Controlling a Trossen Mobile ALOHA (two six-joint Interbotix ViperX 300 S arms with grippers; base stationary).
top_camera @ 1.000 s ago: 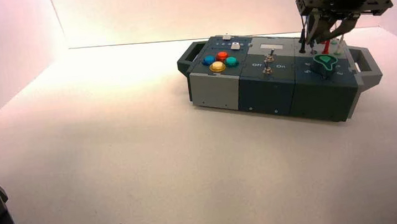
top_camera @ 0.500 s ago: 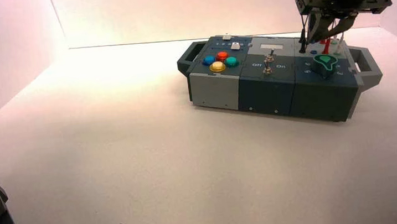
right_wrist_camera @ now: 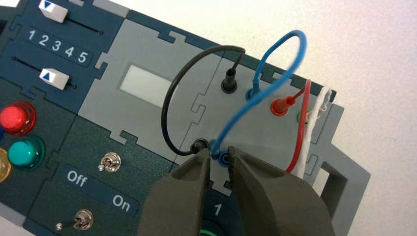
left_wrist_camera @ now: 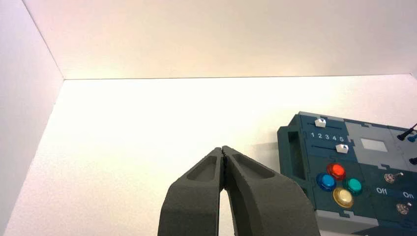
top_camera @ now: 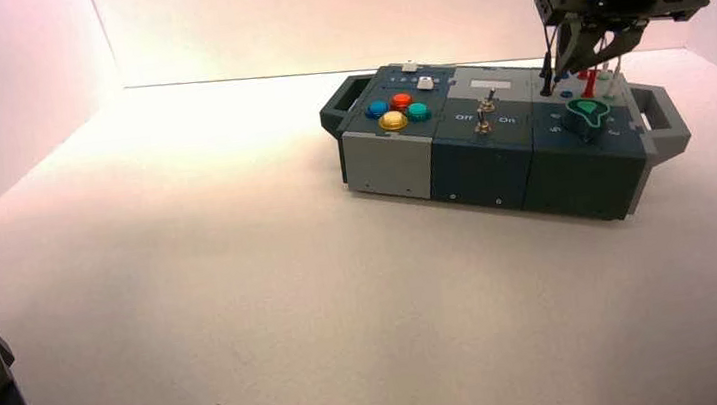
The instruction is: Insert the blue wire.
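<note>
The right claw (right_wrist_camera: pixel 220 150) was low over the right part of the box (top_camera: pixel 490 148), and its 2 fingers stood open with a gap between the tips. In that gap I saw the blue plug (right_wrist_camera: pixel 215 153) on the near end of the blue wire (right_wrist_camera: pixel 241 110), close by the near blue hole (right_wrist_camera: pixel 224 159). I could not tell if the plug was touching the hole. The blue wire made a big loop, and its other end was in the far blue hole (right_wrist_camera: pixel 253 94). Just to the left of it was the black wire (right_wrist_camera: pixel 164 108), with both ends at black holes. On the other side were the red wire (right_wrist_camera: pixel 304 115) and the white wire (right_wrist_camera: pixel 311 123). The green knob (top_camera: pixel 587 116) was nearer the front. Next came 2 metal switches (top_camera: pixel 483 126) by the words "Off" and "On", and a pale little window (top_camera: pixel 491 83) behind them. At the left end of the box were 4 round buttons (top_camera: pixel 393 119), blue, red, green and yellow, and 2 white sliders (top_camera: pixel 425 83). The left claw (left_wrist_camera: pixel 223 150) waited, closed, off to the left of the box.
</note>
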